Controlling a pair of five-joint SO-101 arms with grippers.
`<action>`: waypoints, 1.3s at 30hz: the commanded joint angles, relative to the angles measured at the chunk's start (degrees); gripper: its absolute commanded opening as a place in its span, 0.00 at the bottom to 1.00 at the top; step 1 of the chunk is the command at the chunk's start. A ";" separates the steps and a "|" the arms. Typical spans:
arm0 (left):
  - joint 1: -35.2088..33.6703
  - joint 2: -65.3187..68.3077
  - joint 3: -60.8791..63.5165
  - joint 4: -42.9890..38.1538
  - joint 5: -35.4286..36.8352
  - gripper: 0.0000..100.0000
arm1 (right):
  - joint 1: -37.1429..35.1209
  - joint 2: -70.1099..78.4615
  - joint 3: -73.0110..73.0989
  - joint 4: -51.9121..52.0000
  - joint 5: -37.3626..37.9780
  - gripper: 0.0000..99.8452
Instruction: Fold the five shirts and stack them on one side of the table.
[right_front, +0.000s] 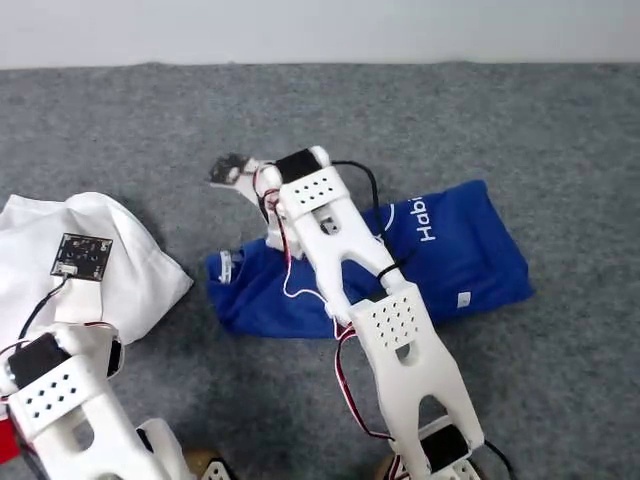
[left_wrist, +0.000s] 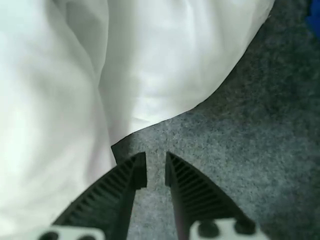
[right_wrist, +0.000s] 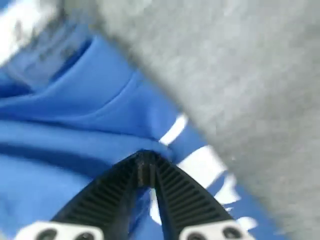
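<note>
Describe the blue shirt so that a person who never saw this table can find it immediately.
Start at the grey table and look at its middle, beneath the right arm stretched across it. The blue shirt lies there, rumpled, with white lettering. Its neighbour, the white shirt beside the other arm, differs plainly in colour.

Open grey mat (right_front: 560, 140) beyond blue shirt (right_front: 470, 250); white shirt (right_front: 130, 270) left.

Right arm (right_front: 340, 250) partly hides the blue shirt (right_front: 470, 255).
</note>
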 joint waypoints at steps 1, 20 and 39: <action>0.00 -0.97 -0.48 0.09 -0.09 0.07 | -3.38 -0.04 -6.51 -1.54 2.90 0.01; -0.09 -0.97 -0.75 0.26 -0.09 0.07 | 0.84 -0.84 0.18 11.12 2.90 0.01; 0.00 -0.97 -0.75 0.18 -0.09 0.07 | 3.74 -7.78 5.89 7.34 2.99 0.01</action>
